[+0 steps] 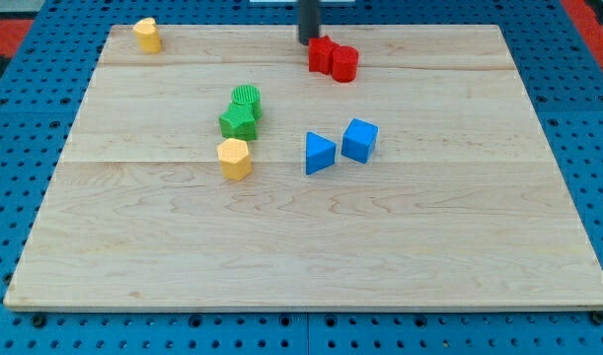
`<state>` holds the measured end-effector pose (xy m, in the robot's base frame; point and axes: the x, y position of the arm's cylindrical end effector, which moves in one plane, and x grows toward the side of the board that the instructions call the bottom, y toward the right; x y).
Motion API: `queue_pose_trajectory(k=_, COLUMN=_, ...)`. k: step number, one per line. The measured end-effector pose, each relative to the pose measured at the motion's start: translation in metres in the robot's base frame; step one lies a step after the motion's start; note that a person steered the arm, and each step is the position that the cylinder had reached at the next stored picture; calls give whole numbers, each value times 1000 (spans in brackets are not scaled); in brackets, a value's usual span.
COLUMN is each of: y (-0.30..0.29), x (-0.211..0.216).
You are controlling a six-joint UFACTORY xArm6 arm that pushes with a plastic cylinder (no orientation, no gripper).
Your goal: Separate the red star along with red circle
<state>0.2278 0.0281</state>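
Note:
The red star (pixel 322 54) and the red circle (pixel 345 63) sit touching each other near the view's top, a little right of centre, the star on the left. My tip (pixel 309 39) stands just above and left of the red star, close to it or touching it; the rod comes down from the view's top edge.
A green circle (pixel 247 98) and a green star (pixel 239 121) touch each other left of centre, with a yellow hexagon (pixel 234 158) just below them. A blue triangle (pixel 319 153) and a blue cube (pixel 359 139) lie at centre. Another yellow block (pixel 147 35) is at the top left.

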Motion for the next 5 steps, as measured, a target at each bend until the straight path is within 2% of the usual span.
queue_pose_trajectory(k=1, y=45, x=45)
queue_pose_trajectory(k=3, y=62, x=119)
queue_pose_trajectory(k=5, y=-22, x=178)
